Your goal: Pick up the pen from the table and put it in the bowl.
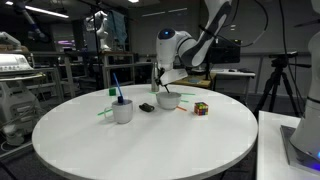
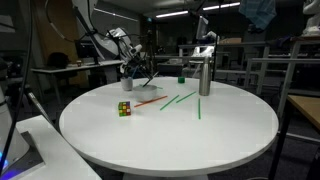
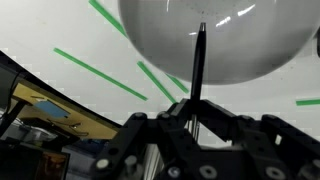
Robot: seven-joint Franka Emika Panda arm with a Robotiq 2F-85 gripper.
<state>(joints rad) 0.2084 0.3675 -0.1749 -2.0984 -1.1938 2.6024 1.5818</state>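
My gripper (image 3: pixel 195 105) is shut on the thin black pen (image 3: pixel 198 62). In the wrist view the pen reaches from the jaws to the small white bowl (image 3: pixel 225 40), and its tip lies over the inside of the bowl. In an exterior view the gripper (image 1: pixel 160 83) hangs just above the bowl (image 1: pixel 168 99) at the far side of the round white table (image 1: pixel 150 145). From the opposite side the gripper (image 2: pixel 135 72) is at the table's (image 2: pixel 190 135) far side, and the bowl is visible just below it.
A taller white cup (image 1: pixel 122 111) with a blue pen stands beside the bowl, with a small black object (image 1: pixel 147 106) between them. A Rubik's cube (image 1: pixel 201 108) lies close by. Green sticks (image 3: pixel 100 72) (image 2: pixel 180 100) lie on the table. A metal cylinder (image 2: pixel 204 78) stands at the far edge.
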